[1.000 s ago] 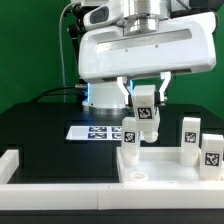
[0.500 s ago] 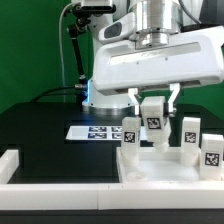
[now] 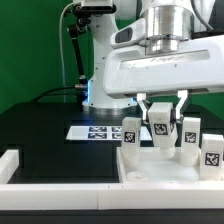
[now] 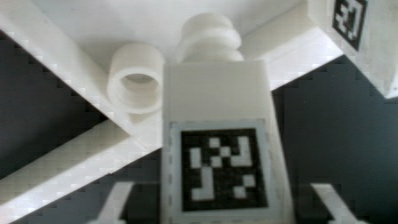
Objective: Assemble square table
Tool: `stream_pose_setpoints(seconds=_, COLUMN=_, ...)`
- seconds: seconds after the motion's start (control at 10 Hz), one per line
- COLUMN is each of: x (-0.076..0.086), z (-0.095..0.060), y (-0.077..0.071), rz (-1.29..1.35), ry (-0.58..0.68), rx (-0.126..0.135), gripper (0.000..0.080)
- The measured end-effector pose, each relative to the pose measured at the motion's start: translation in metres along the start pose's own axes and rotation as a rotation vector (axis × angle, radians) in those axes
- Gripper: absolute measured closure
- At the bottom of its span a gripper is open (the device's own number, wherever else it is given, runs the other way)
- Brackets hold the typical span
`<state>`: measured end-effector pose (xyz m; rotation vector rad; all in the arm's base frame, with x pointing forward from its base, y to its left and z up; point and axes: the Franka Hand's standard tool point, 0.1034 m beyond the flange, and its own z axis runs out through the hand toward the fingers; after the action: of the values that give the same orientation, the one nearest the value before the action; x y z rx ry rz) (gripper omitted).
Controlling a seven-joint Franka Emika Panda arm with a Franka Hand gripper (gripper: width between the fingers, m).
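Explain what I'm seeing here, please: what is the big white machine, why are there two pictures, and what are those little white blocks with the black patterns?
The big white machine is a robot arm; at its end sits a gripper with two fingers. One picture comes from a camera standing off the arm, the other from a camera on its wrist, looking down past the fingers. The gripper holds a chunky white table leg carrying a black-and-white tag. Below it lies the square table top, a white tray-like piece with a raised rim. Three more legs stand at that top; one is on the exterior view's left of the held one. The flat sheet of tags behind is the marker board, which is not furniture.
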<state>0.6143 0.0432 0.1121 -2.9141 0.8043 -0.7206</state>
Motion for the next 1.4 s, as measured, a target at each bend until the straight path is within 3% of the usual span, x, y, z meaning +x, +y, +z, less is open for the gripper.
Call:
stream_pose_setpoints(seconds=0.2, x=0.012, z=-0.003, y=0.009, rz=-0.032, ry=0.010, rx=-0.009, gripper=0.0511)
stream_pose_setpoints(seconds=0.6, x=0.045, z=-0.027, y=0.009, rz=-0.024, ry=0.081, rx=0.016, gripper=0.0511)
stream_pose_setpoints(seconds=0.8, x=0.044, z=-0.024, y=0.008, rz=-0.029, ry=0.109, rx=0.016, gripper=0.0511)
stream_pose_setpoints(seconds=0.9, x=0.041, z=-0.021, y=0.007, rz=-0.037, ry=0.194, rx=0.019, gripper=0.0511)
stream_pose_setpoints(seconds=1.0, x=0.022, z=-0.003, y=0.009, rz=-0.051, ry=0.219, rx=-0.014, gripper=0.0511)
stream_pose_setpoints(seconds=1.2, x=0.019, z=0.009, y=0.018, rz=-0.092, ry=0.308, rx=-0.069, gripper=0.0511)
stream_pose_setpoints(seconds=1.4, x=0.020, z=0.012, y=0.019, rz=-0.104, ry=0.288, rx=-0.079, gripper=0.0511)
